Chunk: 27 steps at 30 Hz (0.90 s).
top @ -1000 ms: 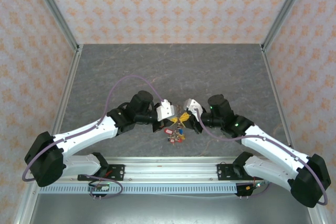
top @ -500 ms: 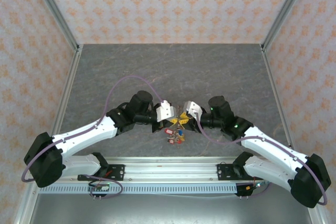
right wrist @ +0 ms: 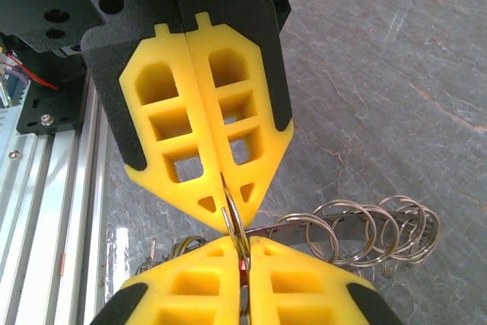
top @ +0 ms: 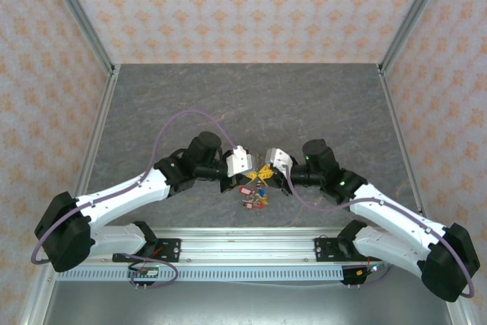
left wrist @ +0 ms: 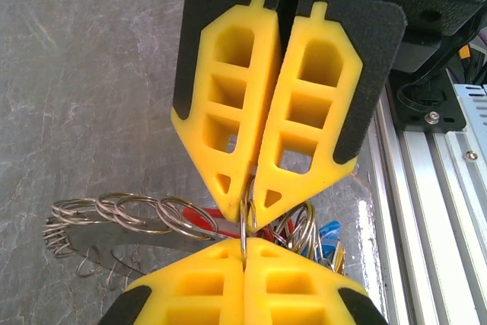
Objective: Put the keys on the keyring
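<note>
The two grippers meet tip to tip just beyond the rail [top: 251, 243], about opposite its middle. The left gripper [left wrist: 243, 243] is clenched on a thin wire ring [left wrist: 242, 222]. The right gripper [left wrist: 249, 202] faces it and pinches the same ring from the other side, so the yellow tips nearly touch. The ring rises out of the keyring [top: 256, 194], a bunch hanging in the air [top: 243, 104] below the tips, slightly nearer the rail. A chain of loops [left wrist: 114, 215] trails from the bunch, away from the rail. A red tag [left wrist: 199, 222] and a blue tag [left wrist: 329, 232] show underneath. The keys themselves are too small to pick out.
</note>
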Each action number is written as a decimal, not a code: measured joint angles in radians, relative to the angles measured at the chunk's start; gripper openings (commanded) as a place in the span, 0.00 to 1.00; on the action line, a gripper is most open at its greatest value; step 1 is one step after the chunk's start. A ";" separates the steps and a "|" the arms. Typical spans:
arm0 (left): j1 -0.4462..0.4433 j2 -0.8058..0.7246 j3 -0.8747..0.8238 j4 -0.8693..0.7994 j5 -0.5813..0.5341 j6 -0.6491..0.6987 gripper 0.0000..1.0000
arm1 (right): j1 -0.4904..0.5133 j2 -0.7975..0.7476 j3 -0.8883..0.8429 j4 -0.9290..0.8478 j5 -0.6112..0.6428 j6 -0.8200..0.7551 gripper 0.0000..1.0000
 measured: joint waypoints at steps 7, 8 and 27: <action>0.000 0.000 0.002 -0.006 -0.007 0.027 0.16 | 0.000 0.002 0.036 -0.104 0.008 -0.031 0.00; 0.000 0.000 0.005 -0.013 -0.007 0.032 0.17 | 0.000 0.006 0.049 -0.134 0.008 -0.038 0.00; -0.011 0.064 0.080 -0.118 0.001 0.097 0.00 | -0.002 0.048 0.151 -0.274 0.007 -0.070 0.02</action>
